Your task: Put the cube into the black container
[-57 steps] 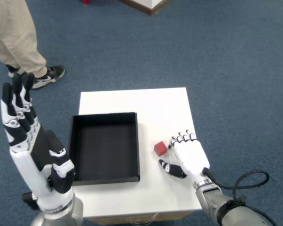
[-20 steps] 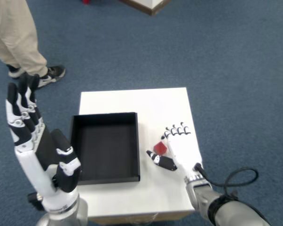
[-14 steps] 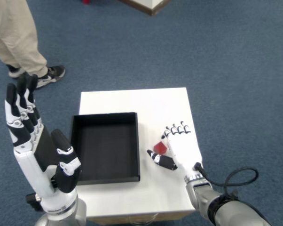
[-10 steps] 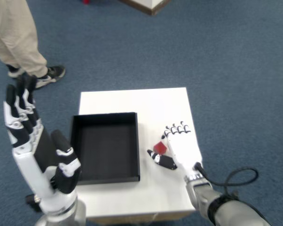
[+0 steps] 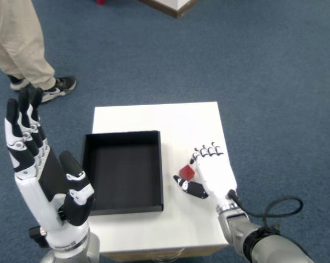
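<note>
Right hand (image 5: pixel 213 173) holds thumb and fingers open around the cube (image 5: pixel 187 172) at its fingertips on the table (image 5: pixel 181 120), not gripping this small, stiff, likely light block, the container (image 5: pixel 123 171) just beyond to its left.

White right hand (image 5: pixel 213 174), black fingertips, grey wrist.

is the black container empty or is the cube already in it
Empty. The black container shows only its bare dark floor; the red cube is outside it on the white table, between the thumb and fingers of the right hand.
</note>
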`<state>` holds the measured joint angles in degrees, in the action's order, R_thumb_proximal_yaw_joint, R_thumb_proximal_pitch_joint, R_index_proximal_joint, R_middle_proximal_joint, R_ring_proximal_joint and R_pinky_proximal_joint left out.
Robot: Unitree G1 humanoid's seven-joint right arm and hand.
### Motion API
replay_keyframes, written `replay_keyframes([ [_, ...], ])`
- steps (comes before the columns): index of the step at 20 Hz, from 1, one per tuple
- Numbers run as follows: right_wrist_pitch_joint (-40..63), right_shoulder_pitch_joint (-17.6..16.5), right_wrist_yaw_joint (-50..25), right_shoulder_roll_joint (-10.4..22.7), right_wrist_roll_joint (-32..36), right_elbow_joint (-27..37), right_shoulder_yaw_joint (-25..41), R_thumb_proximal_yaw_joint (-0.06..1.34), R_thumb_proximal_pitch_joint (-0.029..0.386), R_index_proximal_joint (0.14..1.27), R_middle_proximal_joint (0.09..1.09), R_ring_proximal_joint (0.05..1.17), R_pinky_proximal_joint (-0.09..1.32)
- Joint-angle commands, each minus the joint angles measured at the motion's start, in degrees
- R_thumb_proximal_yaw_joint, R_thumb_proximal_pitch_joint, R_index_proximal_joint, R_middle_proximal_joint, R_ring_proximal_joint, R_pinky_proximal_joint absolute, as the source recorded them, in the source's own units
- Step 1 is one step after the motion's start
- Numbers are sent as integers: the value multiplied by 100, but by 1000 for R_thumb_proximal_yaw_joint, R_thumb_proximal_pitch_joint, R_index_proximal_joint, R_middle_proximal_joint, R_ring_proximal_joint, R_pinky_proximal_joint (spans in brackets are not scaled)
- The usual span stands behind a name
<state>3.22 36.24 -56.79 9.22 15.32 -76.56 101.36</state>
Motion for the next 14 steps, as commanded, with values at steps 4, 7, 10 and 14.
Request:
replay_keyframes([
  [4,57,80,172,71,-52,-257,-200,416,0,738,344,286,167],
  [7,80,45,294,63,-82,-294,-236,417,-1,734,339,280,156],
  [10,104,26,303,58,-112,-298,-261,416,-1,731,335,274,149],
  [14,122,22,235,49,-163,-263,-303,416,-1,722,326,261,135],
])
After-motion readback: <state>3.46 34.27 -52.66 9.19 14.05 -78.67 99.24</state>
